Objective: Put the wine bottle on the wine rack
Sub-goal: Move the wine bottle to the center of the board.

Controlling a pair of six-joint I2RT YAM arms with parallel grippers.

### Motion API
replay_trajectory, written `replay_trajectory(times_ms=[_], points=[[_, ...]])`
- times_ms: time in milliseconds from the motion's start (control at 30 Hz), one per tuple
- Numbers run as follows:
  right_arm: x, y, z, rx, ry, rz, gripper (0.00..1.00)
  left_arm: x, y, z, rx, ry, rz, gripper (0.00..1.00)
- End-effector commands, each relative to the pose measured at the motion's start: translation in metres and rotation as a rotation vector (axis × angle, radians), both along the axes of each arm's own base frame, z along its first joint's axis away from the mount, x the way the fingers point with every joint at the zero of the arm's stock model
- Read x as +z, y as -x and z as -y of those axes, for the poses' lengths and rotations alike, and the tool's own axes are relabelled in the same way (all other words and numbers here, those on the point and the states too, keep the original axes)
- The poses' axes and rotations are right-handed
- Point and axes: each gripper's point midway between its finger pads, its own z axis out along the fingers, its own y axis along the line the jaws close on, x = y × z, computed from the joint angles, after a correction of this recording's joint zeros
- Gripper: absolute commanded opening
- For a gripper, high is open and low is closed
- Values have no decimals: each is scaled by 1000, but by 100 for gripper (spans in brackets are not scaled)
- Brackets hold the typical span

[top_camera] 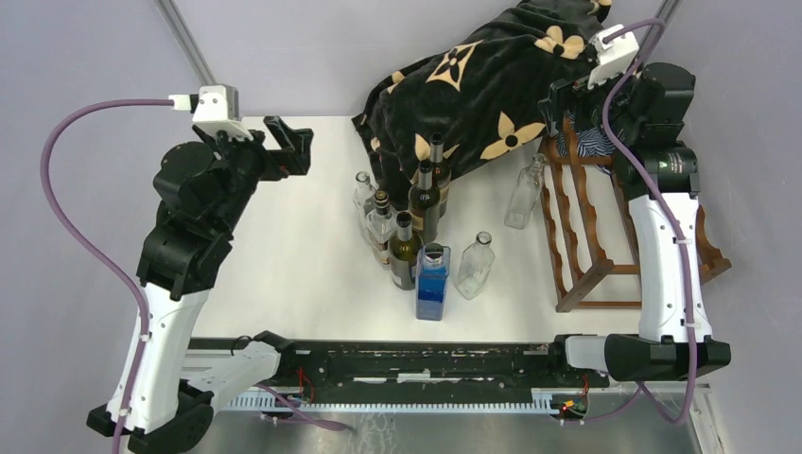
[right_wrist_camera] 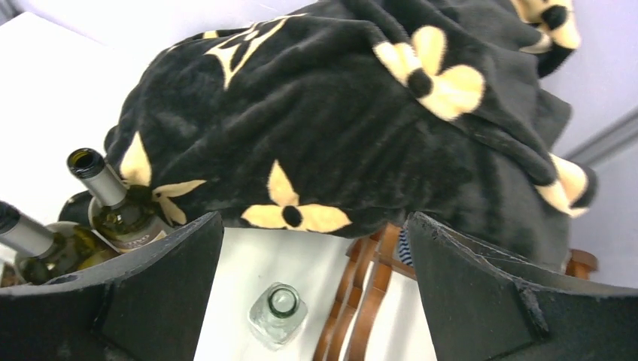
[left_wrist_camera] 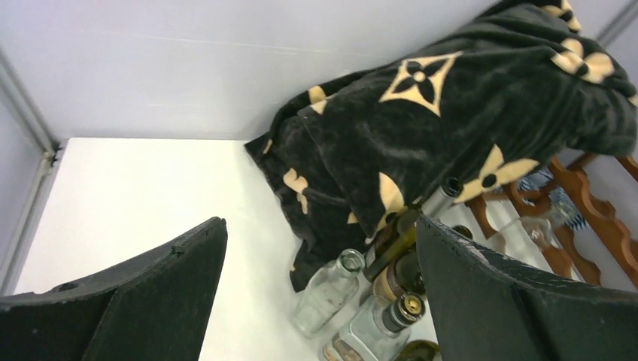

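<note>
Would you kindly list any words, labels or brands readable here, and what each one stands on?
"LV": the tilted monogram woven into the blanket.
Labels on the bottles: too small and blurred to read.
No other text shows in any view.

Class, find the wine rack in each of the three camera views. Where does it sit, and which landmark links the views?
Top external: the wine rack stands at the right of the table.
Left wrist: right edge, below the blanket.
Right wrist: bottom centre, only a few rails showing.
Shared landmark: the black blanket with cream flowers, draped over the rack's far end.
</note>
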Motion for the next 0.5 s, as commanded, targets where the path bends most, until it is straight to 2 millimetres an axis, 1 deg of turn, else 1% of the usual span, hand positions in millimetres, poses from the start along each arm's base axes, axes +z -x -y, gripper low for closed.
replay_trajectory(times_ms=[0, 100, 167, 200, 367, 467], points=[[39, 7, 24, -124, -12, 88, 98, 12, -4, -10, 13, 114, 13, 100], [47, 10, 30, -144, -3, 110, 98, 13, -8, -16, 19, 164, 16, 100], [51, 15, 27, -109, 17, 134, 98, 13, -10, -18, 12, 199, 21, 100], [49, 17, 23, -76, 32, 145, 98, 14, -12, -18, 4, 215, 23, 100], [39, 39, -14, 193, 118, 194, 98, 6, -21, -7, -79, 286, 2, 100], [31, 51, -32, 325, 134, 205, 98, 1, -25, 6, -164, 311, -18, 99]])
